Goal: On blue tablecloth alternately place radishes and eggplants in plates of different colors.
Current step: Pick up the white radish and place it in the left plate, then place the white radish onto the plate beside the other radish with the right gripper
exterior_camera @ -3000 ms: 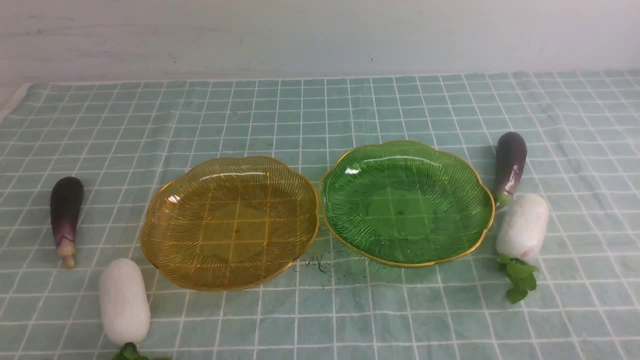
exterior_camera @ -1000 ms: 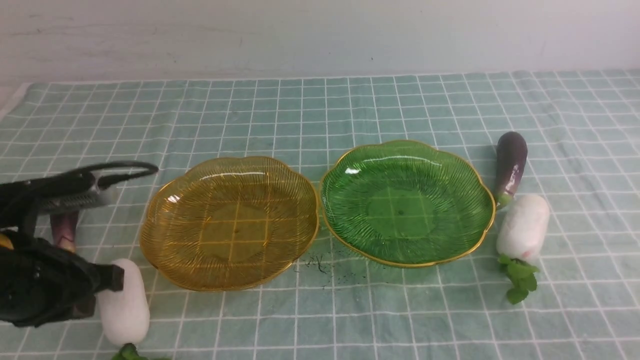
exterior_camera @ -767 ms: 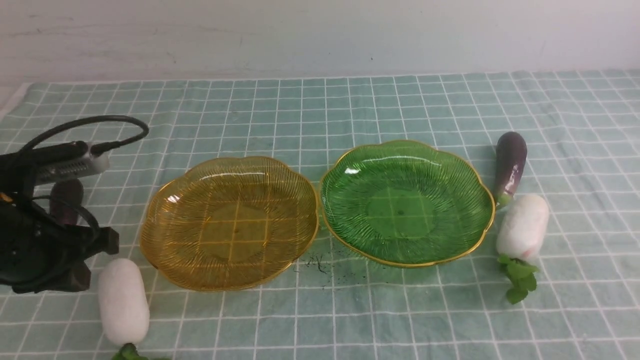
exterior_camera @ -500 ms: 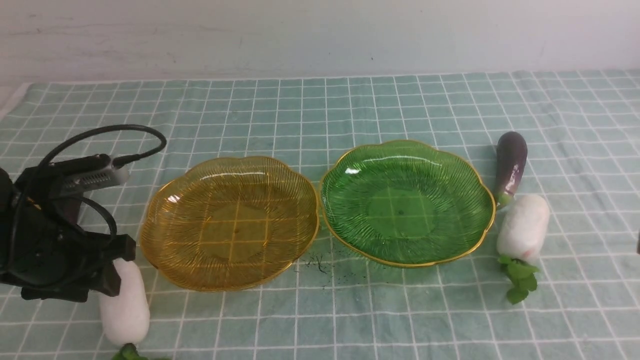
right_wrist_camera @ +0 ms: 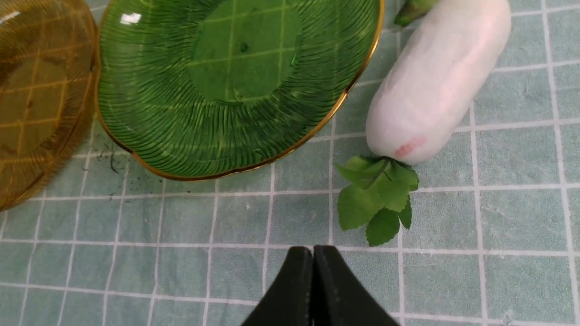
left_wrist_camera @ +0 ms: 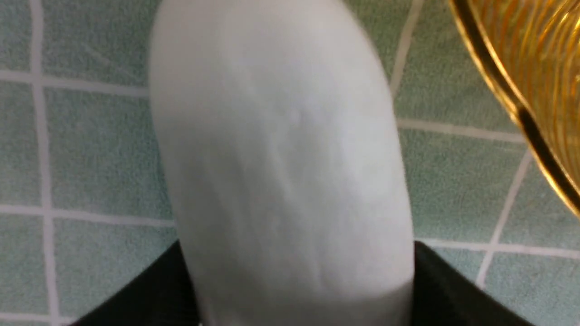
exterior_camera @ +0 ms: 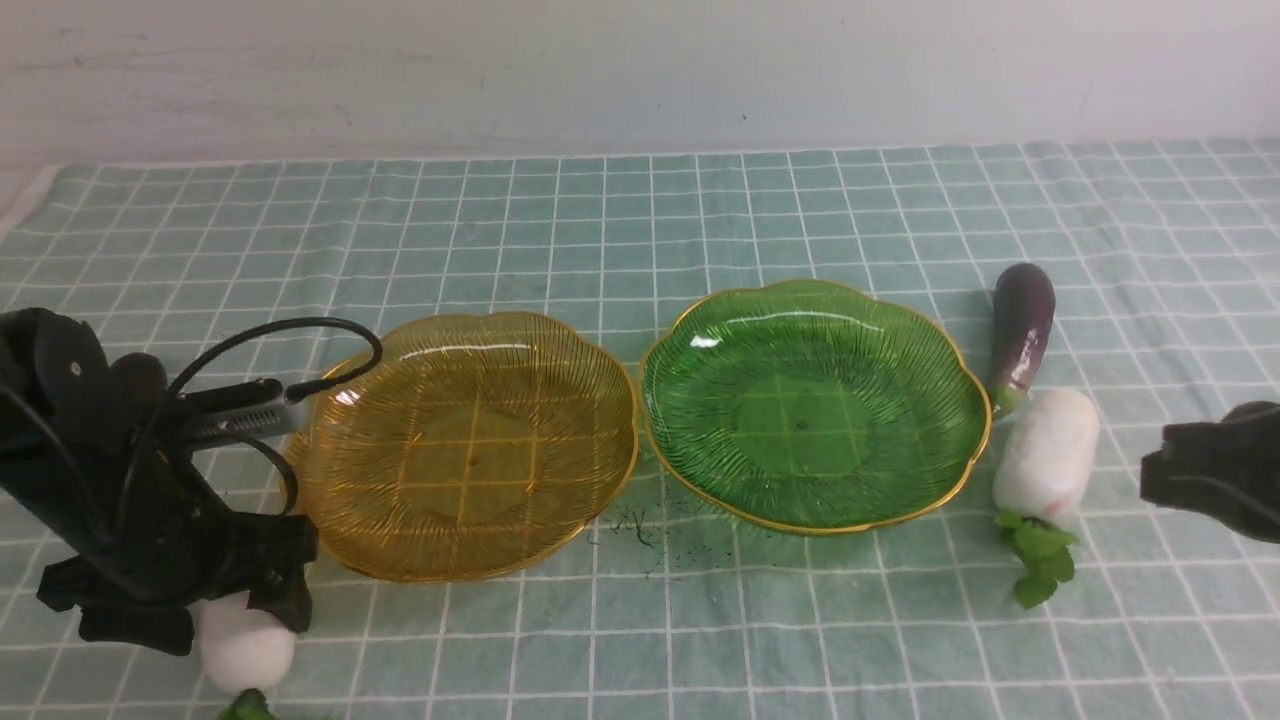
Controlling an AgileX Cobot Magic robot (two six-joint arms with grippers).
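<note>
The stubby white toy radish (left_wrist_camera: 281, 158) with a green leaf tuft lies on the pale teal, white-gridded tablecloth (exterior_camera: 640, 220) covering the worktop. It sits directly between the left jaws, which stand apart with one black finger on each side. The frames do not show whether they are pressing it yet.

The radish looks smooth and rounded, so a grip that closes off-centre could squeeze it out forwards or let it roll. The gold rim of the amber-yellow ribbed flower-shaped plate (exterior_camera: 350, 470) lies just beside the left jaws. A low or sideways carry could knock that rim and push the plate into the green ribbed flower-shaped plate (exterior_camera: 700, 470), which it nearly touches. The wrinkled cloth could also catch on a fingertip that comes down too low.

The right jaws are pressed together and hold nothing. The second white radish (exterior_camera: 1045, 455) lies near them, ahead and a little to one side, with its leaves nearest the fingertips. They would have to part before any grasp, or they would only push the radish. The slim glossy dark-purple eggplant (exterior_camera: 1022, 325) lies just beyond that radish from the right jaws, almost touching it. It could get nudged during a pick.

Both plates hold nothing. The other eggplant cannot be made out clearly behind the left arm.
</note>
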